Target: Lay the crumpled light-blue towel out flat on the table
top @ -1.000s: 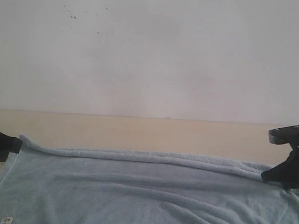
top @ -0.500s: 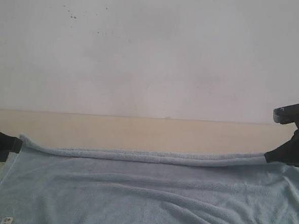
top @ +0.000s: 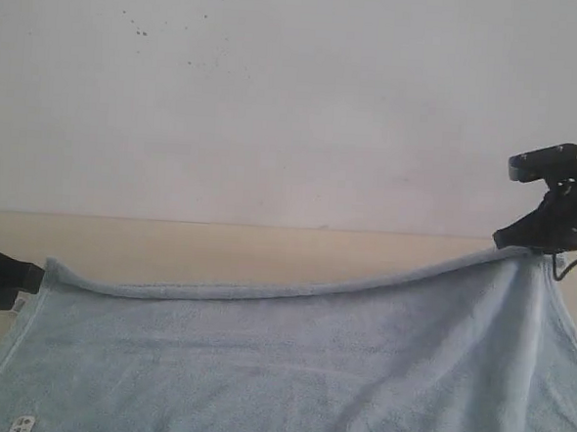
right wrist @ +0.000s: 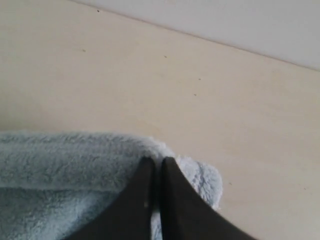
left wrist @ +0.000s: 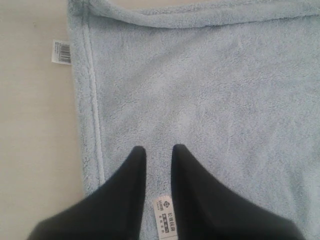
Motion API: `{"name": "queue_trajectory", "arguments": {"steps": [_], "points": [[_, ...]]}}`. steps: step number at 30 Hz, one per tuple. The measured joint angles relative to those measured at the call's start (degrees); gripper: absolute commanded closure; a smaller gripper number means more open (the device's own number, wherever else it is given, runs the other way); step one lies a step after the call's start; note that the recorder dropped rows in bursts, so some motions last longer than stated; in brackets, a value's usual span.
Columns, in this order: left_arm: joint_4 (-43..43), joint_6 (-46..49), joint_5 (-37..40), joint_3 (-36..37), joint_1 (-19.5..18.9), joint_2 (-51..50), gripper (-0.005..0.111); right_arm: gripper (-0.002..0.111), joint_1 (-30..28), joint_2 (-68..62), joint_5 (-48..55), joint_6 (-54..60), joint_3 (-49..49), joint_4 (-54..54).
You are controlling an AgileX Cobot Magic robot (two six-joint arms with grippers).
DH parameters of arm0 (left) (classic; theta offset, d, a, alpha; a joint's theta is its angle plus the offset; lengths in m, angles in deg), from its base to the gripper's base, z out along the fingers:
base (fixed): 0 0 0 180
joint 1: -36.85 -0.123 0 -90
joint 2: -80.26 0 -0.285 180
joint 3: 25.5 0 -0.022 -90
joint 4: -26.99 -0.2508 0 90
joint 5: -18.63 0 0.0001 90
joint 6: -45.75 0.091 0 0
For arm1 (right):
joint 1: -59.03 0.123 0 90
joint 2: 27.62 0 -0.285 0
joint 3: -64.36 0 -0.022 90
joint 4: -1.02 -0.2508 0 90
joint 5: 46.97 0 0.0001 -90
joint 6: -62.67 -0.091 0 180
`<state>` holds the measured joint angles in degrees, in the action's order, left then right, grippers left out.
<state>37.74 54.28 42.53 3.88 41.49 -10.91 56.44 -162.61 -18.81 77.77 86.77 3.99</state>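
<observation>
- The towel (top: 289,373) is being held up by one corner in the closed right gripper (top: 505,239)
- The rest is being carried by the table (top: 267,254)
- The left gripper (left wrist: 155,148) is being held narrow over it, grip unclear

The towel (top: 279,372), a pale light-blue fluffy cloth with a stitched hem, is spread wide across the smooth beige table (top: 267,254). Its far edge is drawn in a shallow sag from the left corner, which lies low at the table, up to the right corner, which is held raised above the surface. Small white labels (left wrist: 60,52) are seen near the left hem.
</observation>
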Motion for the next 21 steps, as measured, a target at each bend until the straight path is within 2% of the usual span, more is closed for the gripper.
{"name": "queue_trajectory", "arguments": {"steps": [3,4,5,9,11,16,21], "points": [[0.0,0.0,0.0,0.0,0.0,0.0,0.089,0.055,0.0,-6.34,5.92,-0.15,9.18,-0.58],[0.0,0.0,0.0,0.0,0.0,0.0,0.089,0.052,0.0,-8.26,7.75,-0.86,12.18,-0.86],[0.0,0.0,0.0,0.0,0.0,0.0,0.089,0.055,0.0,-9.55,8.79,-1.42,13.81,-1.08],[0.0,0.0,0.0,0.0,0.0,0.0,0.089,0.088,0.0,-11.79,12.81,-0.49,19.15,-5.65],[0.0,0.0,0.0,0.0,0.0,0.0,0.089,0.096,-0.1,-11.1,13.3,1.21,19.68,-9.85],[0.0,0.0,0.0,0.0,0.0,0.0,0.089,0.096,-0.1,-7.45,15.66,3.7,19.72,-15.19],[0.0,0.0,0.0,0.0,0.0,0.0,0.089,0.096,-0.1,-5.12,23.9,7.95,19.11,-18.97]]}}
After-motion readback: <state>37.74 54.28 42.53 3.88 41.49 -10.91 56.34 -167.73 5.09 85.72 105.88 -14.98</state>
